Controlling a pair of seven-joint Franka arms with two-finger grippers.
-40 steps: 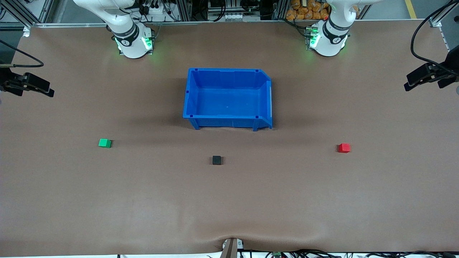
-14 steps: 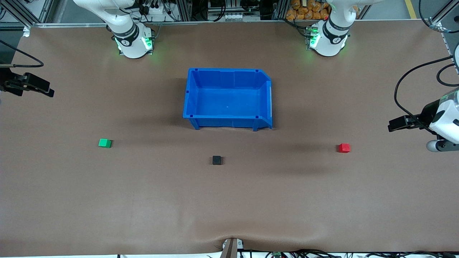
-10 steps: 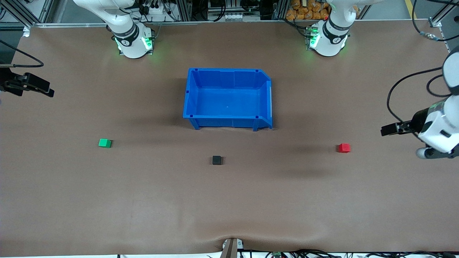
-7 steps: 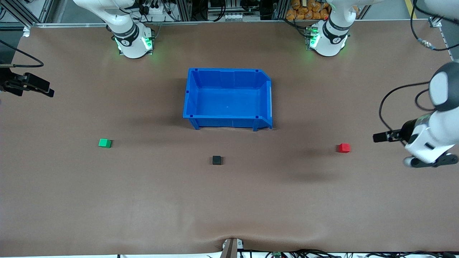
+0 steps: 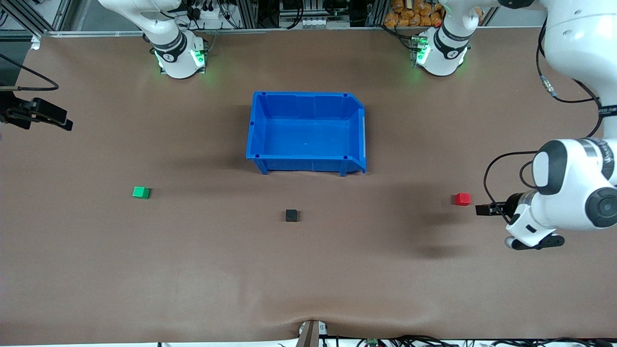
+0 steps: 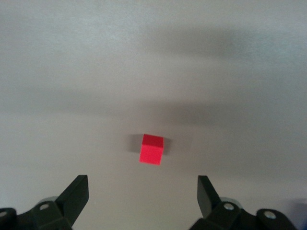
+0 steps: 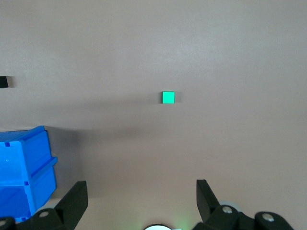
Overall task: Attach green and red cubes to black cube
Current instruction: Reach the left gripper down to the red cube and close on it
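Note:
The red cube [image 5: 462,199] lies on the brown table toward the left arm's end; the left wrist view has the red cube [image 6: 151,149] just ahead of my open left gripper [image 6: 142,192], apart from both fingers. In the front view the left gripper [image 5: 483,210] hovers low beside that cube. The black cube [image 5: 291,215] sits mid-table, nearer the front camera than the blue bin. The green cube [image 5: 140,193] lies toward the right arm's end. My right gripper [image 5: 65,125] waits, open, over that end's table edge; its wrist view shows the right gripper [image 7: 141,196] empty, with the green cube [image 7: 168,97] well ahead.
An empty blue bin [image 5: 256,126] stands mid-table between the two arm bases; the right wrist view shows a corner of the blue bin [image 7: 24,167]. The black cube [image 7: 4,82] shows at that view's border. Cables run along the table's front edge.
My left arm has swung in from the table's end and come down beside the red cube, fingers still open. The right arm and all three cubes have not moved.

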